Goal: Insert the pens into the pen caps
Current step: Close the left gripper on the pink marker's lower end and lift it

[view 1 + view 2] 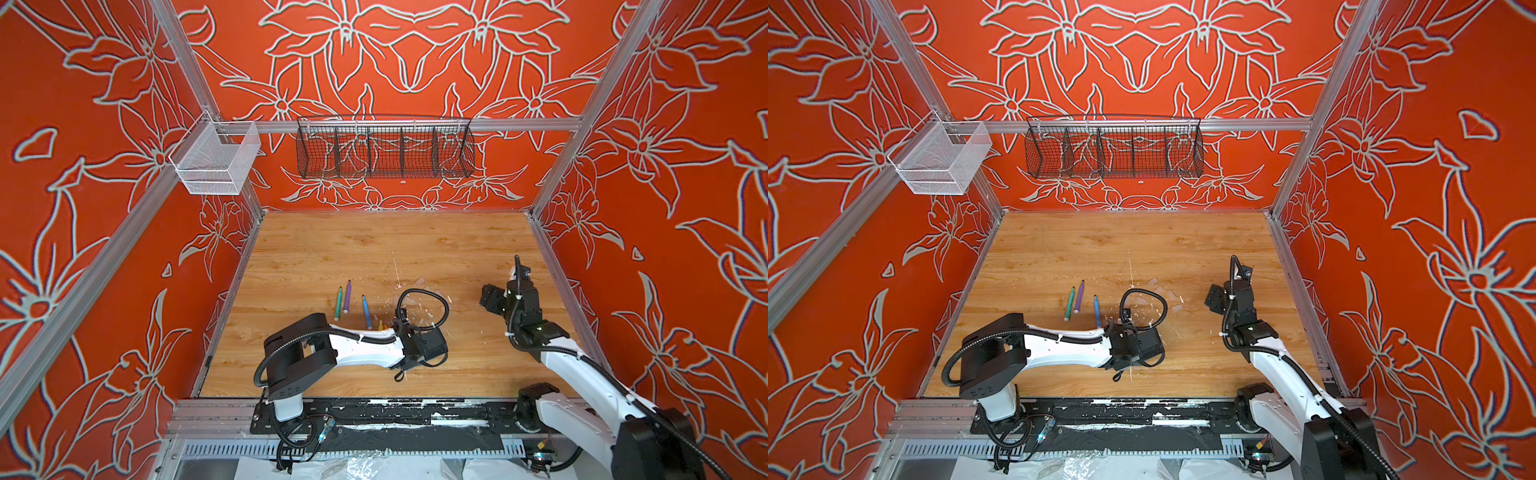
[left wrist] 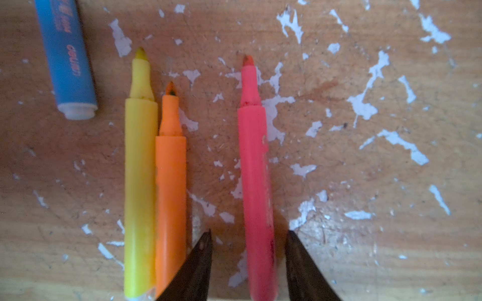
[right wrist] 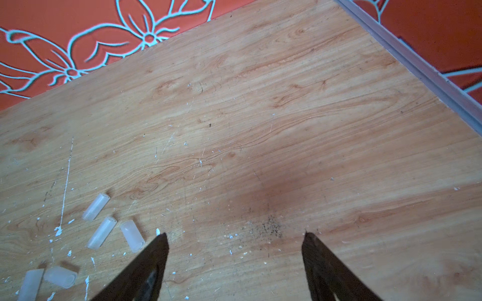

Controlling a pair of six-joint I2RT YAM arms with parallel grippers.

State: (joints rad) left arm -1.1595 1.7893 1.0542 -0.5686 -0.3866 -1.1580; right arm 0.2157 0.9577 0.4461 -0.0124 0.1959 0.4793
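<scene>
Left pincer (image 2: 249, 232) straddles the slim pink-red marker pen (image 2: 254, 169) on the wooden table (image 3: 260, 117), jaws apart, not touching; right pincer (image 3: 234, 234) hangs wide open near small translucent plastic caps (image 3: 131, 234).

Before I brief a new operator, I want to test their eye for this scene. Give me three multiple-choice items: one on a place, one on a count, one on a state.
1. Which pen lies between the fingertips of the left gripper?
A) orange
B) the pink-red pen
C) blue

2. How many clear caps show in the right wrist view?
A) two
B) five
C) nine

3. How does the right gripper stand?
A) open above bare table
B) shut on a cap
C) shut on a pen

Answers:
1 B: the pink-red pen runs between the fingertips, with a gap on each side.
2 B: three lie close together and two more lie apart from them.
3 A: its fingertips stand wide apart with only wood between them.
</scene>
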